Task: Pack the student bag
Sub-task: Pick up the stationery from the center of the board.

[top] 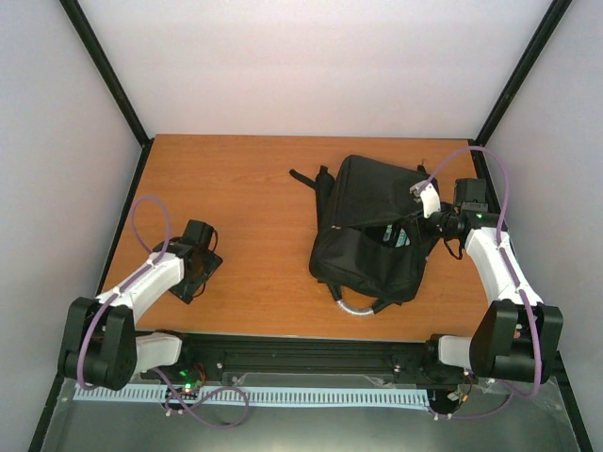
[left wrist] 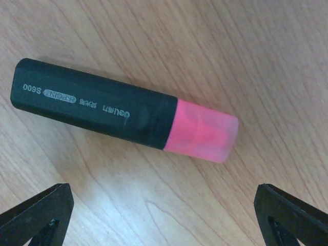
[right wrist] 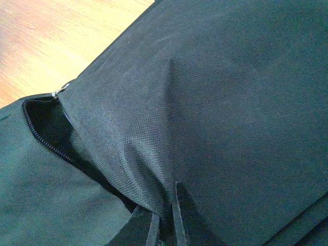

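The student bag [top: 372,235] is a black backpack lying on the right half of the wooden table, grey handle loop [top: 356,305] toward the near edge. Its top flap is lifted, showing a dark opening [top: 391,235]. My right gripper [top: 426,202] is shut on a fold of the flap's fabric [right wrist: 154,154], fingertips pinching it at the bottom of the right wrist view [right wrist: 164,223]. The open zip [right wrist: 43,138] runs on the left there. My left gripper [top: 201,262] is open, low over a black highlighter with a pink cap [left wrist: 102,105] lying flat on the table; the gripper [left wrist: 164,220] is not touching it.
The wooden table [top: 236,179] is walled by white panels with black frame posts at the corners. The bag's shoulder straps [top: 316,179] trail toward the far side. The highlighter is hidden under the left gripper in the top view.
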### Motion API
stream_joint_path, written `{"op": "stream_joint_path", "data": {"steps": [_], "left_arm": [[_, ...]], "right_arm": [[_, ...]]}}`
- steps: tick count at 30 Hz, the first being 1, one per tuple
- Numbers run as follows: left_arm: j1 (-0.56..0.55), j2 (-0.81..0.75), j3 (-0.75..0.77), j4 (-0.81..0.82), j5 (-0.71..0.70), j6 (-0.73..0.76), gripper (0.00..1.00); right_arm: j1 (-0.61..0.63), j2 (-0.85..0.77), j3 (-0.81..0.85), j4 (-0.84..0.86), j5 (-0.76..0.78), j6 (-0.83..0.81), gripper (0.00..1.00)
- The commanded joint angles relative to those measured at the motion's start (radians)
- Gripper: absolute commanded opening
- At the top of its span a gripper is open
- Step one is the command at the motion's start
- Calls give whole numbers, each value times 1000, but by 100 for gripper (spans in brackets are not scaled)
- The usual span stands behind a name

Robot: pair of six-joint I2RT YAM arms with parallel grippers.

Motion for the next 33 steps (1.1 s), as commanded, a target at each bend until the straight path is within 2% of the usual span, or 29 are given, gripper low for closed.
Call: {"op": "stream_joint_path", "data": {"steps": [1, 8, 17, 19, 22, 27, 33], "left_arm": [[44, 20, -7, 72, 22, -20, 100], [113, 85, 7, 109, -1, -11, 99], [147, 259, 101, 156, -10, 27, 92], [146, 324, 152, 148, 16, 55, 86], [147, 405, 203, 149, 88, 90, 70], [147, 437, 189, 198, 153, 149, 49], [126, 433, 168, 189, 255, 264, 36]], "right_arm": [[2, -36, 9, 37, -83, -9, 3], [3, -39, 5, 33, -83, -12, 3], [2, -40, 4, 29, -81, -11, 3], [2, -42, 3, 27, -80, -12, 3], [3, -42, 3, 24, -80, -13, 3], [0, -42, 4, 21, -79, -12, 3], [1, -31, 7, 21, -85, -7, 3]]}}
